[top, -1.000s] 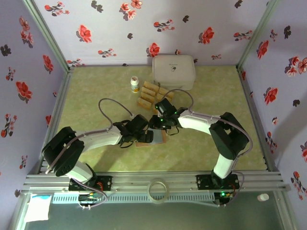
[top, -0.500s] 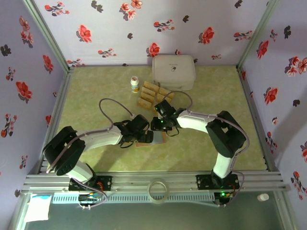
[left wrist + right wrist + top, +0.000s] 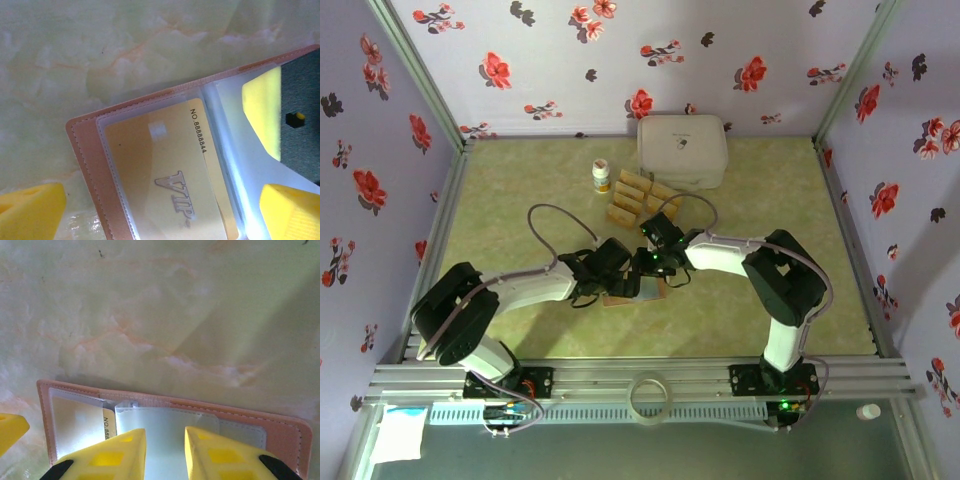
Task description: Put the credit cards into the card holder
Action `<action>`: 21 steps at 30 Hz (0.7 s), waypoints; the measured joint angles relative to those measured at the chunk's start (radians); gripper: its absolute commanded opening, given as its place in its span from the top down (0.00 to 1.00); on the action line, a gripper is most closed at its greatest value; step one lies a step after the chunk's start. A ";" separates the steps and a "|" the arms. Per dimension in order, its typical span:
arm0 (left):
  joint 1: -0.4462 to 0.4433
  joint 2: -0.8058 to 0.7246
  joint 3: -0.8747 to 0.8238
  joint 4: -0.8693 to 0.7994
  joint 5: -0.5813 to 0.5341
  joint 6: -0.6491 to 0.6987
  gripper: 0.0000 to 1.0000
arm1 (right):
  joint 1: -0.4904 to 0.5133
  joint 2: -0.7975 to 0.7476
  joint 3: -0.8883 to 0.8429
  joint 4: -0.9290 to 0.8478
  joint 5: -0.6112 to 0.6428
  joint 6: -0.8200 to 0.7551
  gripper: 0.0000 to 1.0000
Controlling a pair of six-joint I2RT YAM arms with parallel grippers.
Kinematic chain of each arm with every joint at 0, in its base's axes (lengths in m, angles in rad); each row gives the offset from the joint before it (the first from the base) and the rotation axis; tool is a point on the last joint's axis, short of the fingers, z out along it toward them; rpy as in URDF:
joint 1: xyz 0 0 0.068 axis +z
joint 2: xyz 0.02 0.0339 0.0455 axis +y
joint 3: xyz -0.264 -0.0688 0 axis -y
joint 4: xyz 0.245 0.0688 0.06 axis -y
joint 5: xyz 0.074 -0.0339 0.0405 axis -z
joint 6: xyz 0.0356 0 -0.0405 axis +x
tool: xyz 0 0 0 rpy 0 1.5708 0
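Note:
The card holder (image 3: 87,165) lies open on the table, pinkish-tan with clear pockets, partly under both grippers in the top view (image 3: 658,290). A gold credit card (image 3: 165,170) marked VIP sits inside its left pocket. My left gripper (image 3: 160,215) is open wide, one finger on each side of that pocket (image 3: 620,283). My right gripper (image 3: 165,450) hovers over the holder's clear middle sleeve (image 3: 165,420), its jaws a narrow gap apart with nothing clamped between them (image 3: 653,268). Several small tan pieces stand close together farther back on the table.
A large white rounded box (image 3: 682,150) stands at the back. A small white bottle (image 3: 601,176) is left of the tan pieces. The left arm's cable (image 3: 545,215) loops over the table. Patterned walls close in three sides.
My right arm has lowered slightly over the holder. The left arm and the holder have stayed where they were.

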 measured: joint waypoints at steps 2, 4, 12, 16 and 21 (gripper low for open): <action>0.000 0.011 0.002 0.001 -0.001 0.005 0.00 | 0.000 0.000 0.000 0.000 0.000 0.003 0.74; 0.000 0.022 0.004 0.001 -0.001 0.009 0.00 | 0.000 0.000 0.000 0.000 0.000 0.004 0.74; -0.008 0.033 0.003 0.011 -0.010 0.029 0.00 | 0.009 0.000 -0.001 0.020 -0.017 0.022 0.74; -0.013 0.003 -0.017 0.011 -0.026 0.024 0.00 | 0.009 -0.005 -0.001 0.016 -0.018 0.017 0.74; -0.018 -0.091 -0.057 0.019 -0.035 -0.016 0.00 | 0.009 -0.048 0.001 -0.032 0.013 -0.024 0.74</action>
